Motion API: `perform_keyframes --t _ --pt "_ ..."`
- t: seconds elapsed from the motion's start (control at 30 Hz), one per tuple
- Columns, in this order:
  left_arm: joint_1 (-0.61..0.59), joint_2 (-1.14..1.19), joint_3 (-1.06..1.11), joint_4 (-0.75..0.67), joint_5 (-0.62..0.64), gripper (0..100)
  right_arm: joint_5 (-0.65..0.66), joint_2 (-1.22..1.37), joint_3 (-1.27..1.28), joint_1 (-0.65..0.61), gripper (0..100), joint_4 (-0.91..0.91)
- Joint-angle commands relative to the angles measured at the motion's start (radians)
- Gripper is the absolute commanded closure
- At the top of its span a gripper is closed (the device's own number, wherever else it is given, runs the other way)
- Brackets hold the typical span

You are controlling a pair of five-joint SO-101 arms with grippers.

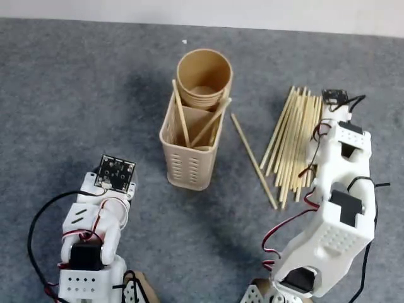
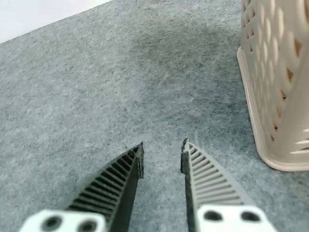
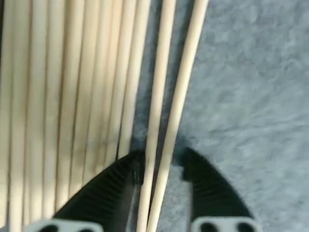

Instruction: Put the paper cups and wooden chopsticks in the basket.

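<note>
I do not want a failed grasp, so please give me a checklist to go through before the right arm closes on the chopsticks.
1. Right gripper open: ok.
2. Sticks between its jaws: ok, two chopsticks at the edge of the pile.
3. Gripper low enough, down at the mat: ok.
4. Basket upright, with room left: ok; it holds the paper cups and two more chopsticks.
5. Left gripper out of the way: ok, open over bare mat beside the basket.
</note>
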Motion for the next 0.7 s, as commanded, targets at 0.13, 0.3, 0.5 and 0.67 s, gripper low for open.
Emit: perform_keyframes --t 0.13,0.3,0.5,0.67 --pt "0.015 -0.002 0.018 -0.017 -0.011 84 -0.046 -0.134 -0.008 -0.018 99.3 0.013" --pt "0.015 -0.002 0.018 -0.017 -0.011 84 -0.204 -0.467 -0.001 -0.021 99.3 0.013" --pt "0.015 -0.002 0.018 -0.017 -0.011 84 -0.339 -0.955 0.001 -0.128 99.3 0.008" --pt "0.015 -0.002 0.018 -0.017 -0.011 84 -0.405 -1.236 0.036 -0.332 99.3 -0.019"
